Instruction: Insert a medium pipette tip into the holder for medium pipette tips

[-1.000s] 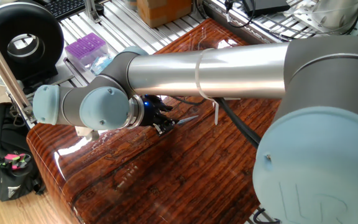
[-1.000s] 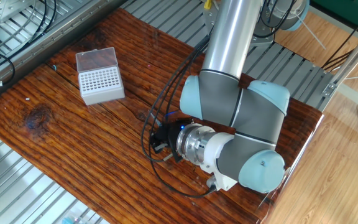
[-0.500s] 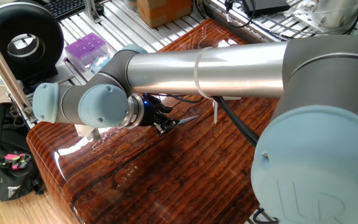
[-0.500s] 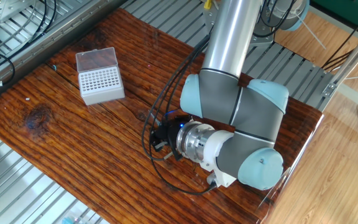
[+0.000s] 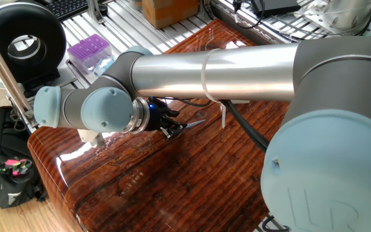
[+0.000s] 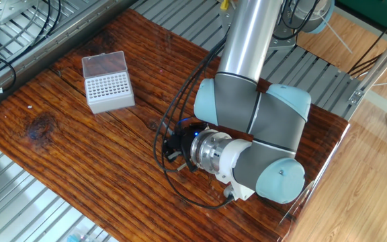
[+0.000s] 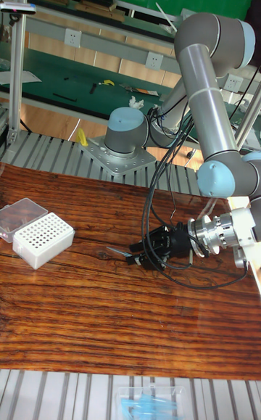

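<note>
The pincer (image 7: 136,255) lies low and sideways over the brown wooden surface (image 7: 87,318). Its two black fingers (image 7: 145,253) are closed on the medium pipette tip (image 7: 117,252). The tip is very thin and pointy, grey-blue, and you can partly see through it. It sticks out flat from the fingers, just above the wood, with its sharp end pointing toward the holder for medium pipette tips (image 7: 42,239). In one fixed view the tip (image 5: 194,123) looks like a pale sliver past the fingers.

The holder is a small white box with rows of little holes on top. Its clear lid (image 7: 20,215) hangs open on the side away from the pincer. The tip is well apart from the holder. In the other fixed view the holder (image 6: 109,90) sits near the far edge of the surface, and the tip is too small to see well there.
</note>
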`<state>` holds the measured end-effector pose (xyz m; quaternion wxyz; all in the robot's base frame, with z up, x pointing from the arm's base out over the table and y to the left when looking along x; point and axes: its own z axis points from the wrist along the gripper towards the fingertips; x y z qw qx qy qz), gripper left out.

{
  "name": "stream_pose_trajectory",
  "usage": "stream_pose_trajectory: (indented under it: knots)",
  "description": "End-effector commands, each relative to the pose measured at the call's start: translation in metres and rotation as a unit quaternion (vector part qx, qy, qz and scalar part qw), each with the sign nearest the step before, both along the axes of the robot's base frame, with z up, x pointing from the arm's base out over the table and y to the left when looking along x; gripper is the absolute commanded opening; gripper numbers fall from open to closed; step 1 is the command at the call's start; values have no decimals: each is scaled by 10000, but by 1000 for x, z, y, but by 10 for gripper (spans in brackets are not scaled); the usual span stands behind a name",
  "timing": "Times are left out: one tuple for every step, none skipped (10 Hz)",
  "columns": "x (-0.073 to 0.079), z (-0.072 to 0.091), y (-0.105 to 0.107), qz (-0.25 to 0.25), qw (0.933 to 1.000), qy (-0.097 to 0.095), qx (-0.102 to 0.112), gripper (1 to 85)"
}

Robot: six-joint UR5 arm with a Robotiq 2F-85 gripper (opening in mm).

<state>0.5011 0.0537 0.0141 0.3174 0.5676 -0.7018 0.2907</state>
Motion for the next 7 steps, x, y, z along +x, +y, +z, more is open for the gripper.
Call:
stream_pose_trajectory:
  knots:
    - [-5, -2, 2, -46, 9999, 68, 65, 427]
    - [-5, -3, 2, -46, 9999, 68, 73, 427]
    - [-6, -3, 2, -46, 9999, 68, 73, 427]
    - [-6, -3, 2, -51, 9999, 72, 65, 427]
    - [-6, -3, 0, -40, 10000, 63, 34, 427]
    - [-5, -3, -1, -28, 10000, 53, 34, 420]
    - [-5, -4, 0, -39, 10000, 52, 57, 410]
